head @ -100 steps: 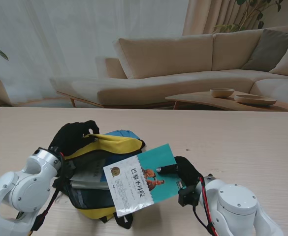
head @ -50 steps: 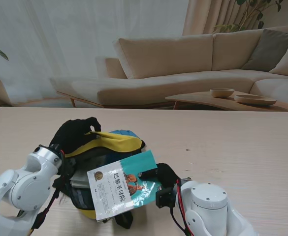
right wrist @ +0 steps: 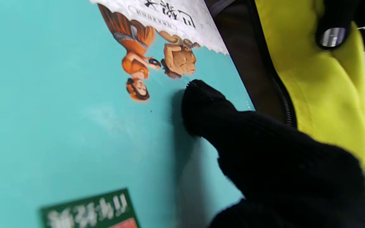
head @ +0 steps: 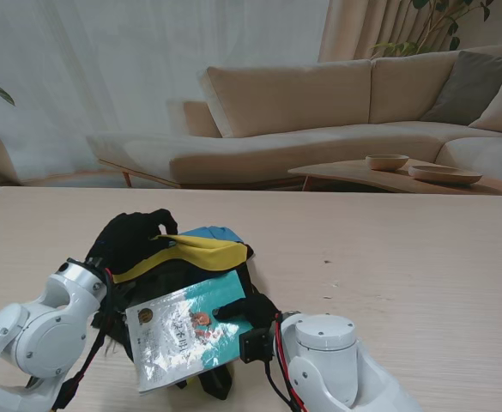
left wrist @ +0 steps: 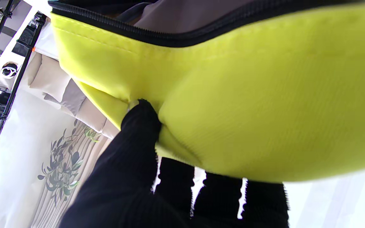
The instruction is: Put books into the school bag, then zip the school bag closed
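The school bag (head: 201, 250), yellow and black with a blue panel, lies on the table near me with its mouth open. My left hand (head: 130, 238), in a black glove, is shut on the bag's yellow flap (left wrist: 233, 95) and holds it up; the thumb (left wrist: 138, 136) presses the fabric. My right hand (head: 246, 307) is shut on a teal and white book (head: 182, 330), thumb (right wrist: 201, 104) on the cover (right wrist: 74, 110). The book lies tilted over the bag's opening, its near end covering the mouth. Whatever is inside the bag is hidden.
The wooden table (head: 405, 249) stretches to my right and far side. Beyond it stand a beige sofa (head: 319, 112) and a low side table with two bowls (head: 388, 161).
My right hand has carried the book leftward and lower, further across the front of the bag; the cover now lies flatter. The left hand has kept holding the flap up.
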